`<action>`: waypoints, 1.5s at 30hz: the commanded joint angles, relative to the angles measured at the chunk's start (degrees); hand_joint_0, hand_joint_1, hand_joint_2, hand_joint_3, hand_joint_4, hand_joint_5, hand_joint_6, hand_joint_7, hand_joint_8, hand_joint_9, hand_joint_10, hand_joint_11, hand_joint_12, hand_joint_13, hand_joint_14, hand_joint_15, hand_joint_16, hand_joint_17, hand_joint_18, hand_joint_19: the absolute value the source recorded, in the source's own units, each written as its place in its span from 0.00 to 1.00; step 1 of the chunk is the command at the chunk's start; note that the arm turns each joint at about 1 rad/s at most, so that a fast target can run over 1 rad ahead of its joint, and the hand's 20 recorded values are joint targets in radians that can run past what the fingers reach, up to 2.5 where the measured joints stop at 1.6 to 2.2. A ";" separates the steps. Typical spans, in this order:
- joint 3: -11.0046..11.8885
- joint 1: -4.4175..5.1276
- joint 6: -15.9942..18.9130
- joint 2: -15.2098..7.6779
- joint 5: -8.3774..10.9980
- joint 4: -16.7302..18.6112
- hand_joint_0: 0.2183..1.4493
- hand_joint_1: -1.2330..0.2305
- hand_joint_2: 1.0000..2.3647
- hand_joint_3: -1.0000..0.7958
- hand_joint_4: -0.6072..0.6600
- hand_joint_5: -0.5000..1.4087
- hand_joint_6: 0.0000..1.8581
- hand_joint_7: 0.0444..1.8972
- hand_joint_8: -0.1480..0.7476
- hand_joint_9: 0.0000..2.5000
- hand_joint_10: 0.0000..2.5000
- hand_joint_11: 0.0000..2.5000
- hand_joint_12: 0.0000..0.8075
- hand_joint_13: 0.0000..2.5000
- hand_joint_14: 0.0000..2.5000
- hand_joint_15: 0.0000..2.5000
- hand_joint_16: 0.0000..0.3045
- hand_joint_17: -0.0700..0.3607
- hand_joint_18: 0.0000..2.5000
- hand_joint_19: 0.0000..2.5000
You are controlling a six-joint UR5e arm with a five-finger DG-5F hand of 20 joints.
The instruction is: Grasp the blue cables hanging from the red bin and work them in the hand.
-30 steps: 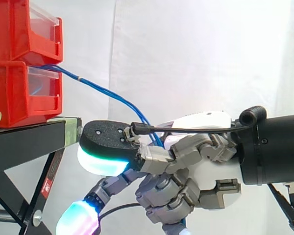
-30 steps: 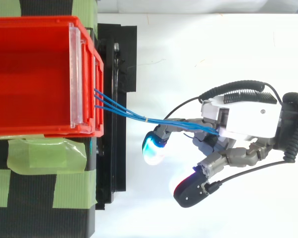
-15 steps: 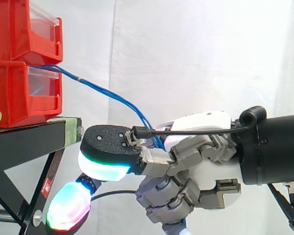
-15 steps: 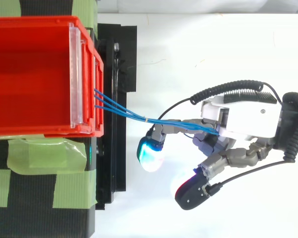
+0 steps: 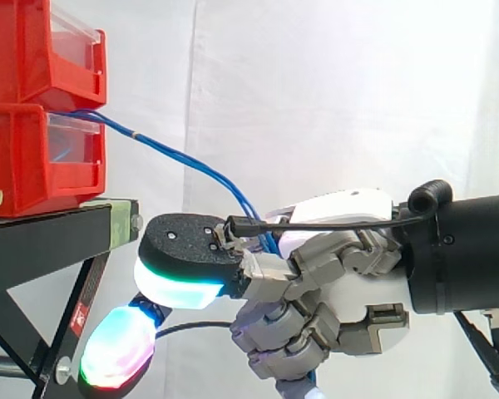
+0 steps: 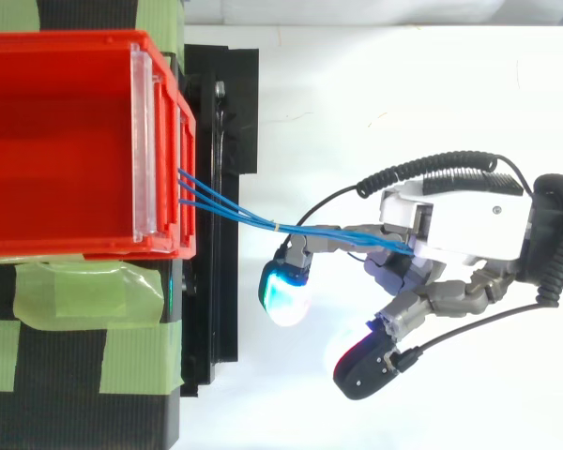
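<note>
Nearest in the side view is the hand (image 5: 349,291), and it reads as clamped. Its lower fingers are curled tight under the white palm while others reach out toward 9 o'clock and end in thick fingertip pads (image 5: 179,284). One pad is flat and matte black on its back with a green-white glow beneath; another is an egg-shaped bulb glowing green and pink down at 7 o'clock. The blue cables (image 5: 162,147) enter the hand from 11 o'clock, slipping in behind the black-backed pad and under the smooth white shell. The grasp therefore looks made, and the working step is judged to be the one in hand. The cables are thin, round, glossy strands, bound together by a small pale band partway along. They hang in a shallow sagging curve rather than a taut line, and in the top view they fan apart toward the bin at 9 o'clock. The next move probably calls for small finger motions that roll or slide the strands across the pads, without letting them slip out and without hauling on the bin. Beyond the hand, the matte black stand (image 5: 41,245), angular and patched with green tape (image 6: 84,292), carries the red bin (image 6: 66,248), which is hard glossy plastic with a clear front strip. Farthest back hangs the soft, creased white curtain (image 5: 316,100).
</note>
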 commanded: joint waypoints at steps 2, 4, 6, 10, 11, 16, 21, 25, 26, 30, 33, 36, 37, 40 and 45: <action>0.06 0.08 0.24 0.00 -0.04 -0.45 0.43 0.41 0.00 0.00 0.52 0.36 0.00 0.66 0.76 0.71 1.00 1.00 0.88 0.81 1.00 0.79 0.78 0.58 1.00 0.26; 0.06 0.00 0.59 0.18 -0.04 -0.80 0.43 0.41 0.00 0.01 0.53 0.36 0.00 0.66 0.76 0.71 1.00 1.00 0.88 0.81 1.00 0.79 0.78 0.58 1.00 0.26; 0.50 0.08 1.30 1.14 0.05 -1.77 0.43 0.41 0.00 0.01 0.53 0.36 0.00 0.66 0.76 0.71 1.00 1.00 0.88 0.81 1.00 0.79 0.78 0.58 1.00 0.26; 1.20 0.08 3.14 3.87 0.05 -5.81 0.43 0.42 0.00 0.00 0.53 0.37 0.00 0.66 0.76 0.71 1.00 1.00 0.88 0.81 1.00 0.79 0.78 0.58 1.00 0.26; 1.20 0.35 3.41 6.33 0.22 -8.54 0.43 0.42 0.00 0.01 0.53 0.37 0.00 0.66 0.76 0.71 1.00 1.00 0.88 0.81 1.00 0.79 0.78 0.58 1.00 0.26; 1.11 0.70 3.58 10.28 1.54 -13.02 0.43 0.42 0.00 0.01 0.53 0.37 0.00 0.66 0.76 0.71 1.00 1.00 0.88 0.81 1.00 0.79 0.78 0.58 1.00 0.26; 1.11 0.44 5.87 10.55 2.86 -15.04 0.43 0.42 0.00 0.01 0.53 0.37 0.00 0.66 0.76 0.71 1.00 1.00 0.88 0.81 1.00 0.79 0.78 0.58 1.00 0.26; 1.20 0.08 12.55 10.55 5.59 -15.48 0.43 0.42 0.00 0.00 0.53 0.37 0.00 0.66 0.76 0.71 1.00 1.00 0.88 0.81 1.00 0.79 0.78 0.58 1.00 0.26; 1.20 0.08 13.60 10.55 6.29 -15.48 0.43 0.42 0.00 0.01 0.53 0.37 0.00 0.66 0.76 0.71 1.00 1.00 0.88 0.81 1.00 0.79 0.78 0.58 1.00 0.26; 1.11 -0.09 18.26 10.46 13.32 -16.27 0.43 0.42 0.00 0.01 0.54 0.38 0.00 0.67 0.76 0.71 1.00 1.00 0.88 0.81 1.00 0.79 0.78 0.58 1.00 0.26; 1.20 -0.27 19.40 10.46 18.68 -16.62 0.43 0.42 0.00 0.01 0.53 0.38 0.00 0.67 0.76 0.71 1.00 1.00 0.88 0.81 1.00 0.79 0.78 0.58 1.00 0.26; 1.11 -0.27 19.40 10.46 18.95 -16.45 0.44 0.42 0.00 0.01 0.54 0.38 0.00 0.67 0.76 0.71 1.00 1.00 0.88 0.81 1.00 0.79 0.78 0.58 1.00 0.26; 1.11 -0.27 19.40 10.46 19.12 -16.36 0.44 0.42 0.00 0.01 0.53 0.39 0.00 0.67 0.76 0.71 1.00 1.00 0.88 0.81 1.00 0.79 0.78 0.58 1.00 0.26; 1.11 -0.36 19.40 10.46 19.38 -15.04 0.45 0.41 0.00 0.01 0.53 0.39 0.00 0.67 0.76 0.71 1.00 1.00 0.88 0.81 1.00 0.79 0.78 0.58 1.00 0.26; 1.20 -0.53 19.31 10.55 19.82 -14.69 0.46 0.41 0.00 0.02 0.53 0.40 0.00 0.68 0.76 0.71 1.00 1.00 0.88 0.81 1.00 0.79 0.78 0.58 1.00 0.26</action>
